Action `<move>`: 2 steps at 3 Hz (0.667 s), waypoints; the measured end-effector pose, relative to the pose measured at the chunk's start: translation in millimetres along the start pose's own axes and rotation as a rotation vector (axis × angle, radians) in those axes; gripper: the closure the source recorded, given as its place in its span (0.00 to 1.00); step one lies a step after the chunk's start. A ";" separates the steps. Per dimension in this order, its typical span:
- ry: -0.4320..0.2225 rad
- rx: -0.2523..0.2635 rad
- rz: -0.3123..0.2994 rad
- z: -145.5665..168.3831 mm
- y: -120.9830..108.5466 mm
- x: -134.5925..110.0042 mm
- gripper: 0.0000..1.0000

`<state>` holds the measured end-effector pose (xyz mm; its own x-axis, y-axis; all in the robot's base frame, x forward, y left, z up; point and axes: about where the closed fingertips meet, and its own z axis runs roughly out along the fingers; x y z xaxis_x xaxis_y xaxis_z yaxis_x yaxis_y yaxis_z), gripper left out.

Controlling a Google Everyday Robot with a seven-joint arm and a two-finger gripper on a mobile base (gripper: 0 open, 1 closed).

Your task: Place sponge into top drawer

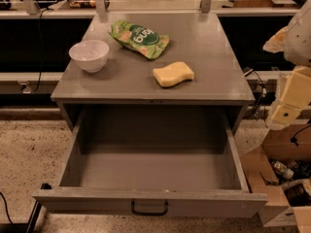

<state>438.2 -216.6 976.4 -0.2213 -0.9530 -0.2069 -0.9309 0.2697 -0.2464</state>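
Observation:
The pale yellow sponge [173, 74] lies on the grey cabinet top [209, 47], right of centre and near its front edge. The top drawer [150, 169] is pulled fully out below it and holds nothing; its dark bar handle [149, 208] sits at the front centre. My gripper [290, 103] hangs at the right edge of the view, beside the cabinet's right side. It is well to the right of the sponge, touches nothing, and holds nothing that I can see.
A white bowl [89, 55] stands on the left of the cabinet top. A green snack bag [139, 38] lies at the back centre. An open cardboard box [279, 176] with clutter sits on the floor right of the drawer. A dark shelf runs behind.

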 end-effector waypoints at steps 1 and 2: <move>0.000 0.000 0.000 0.0 0.0 0.0 0.00; 0.044 0.008 -0.059 14.8 -22.6 -1.5 0.00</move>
<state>463.8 -219.3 968.3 -0.1787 -0.9724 -0.1501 -0.9404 0.2137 -0.2646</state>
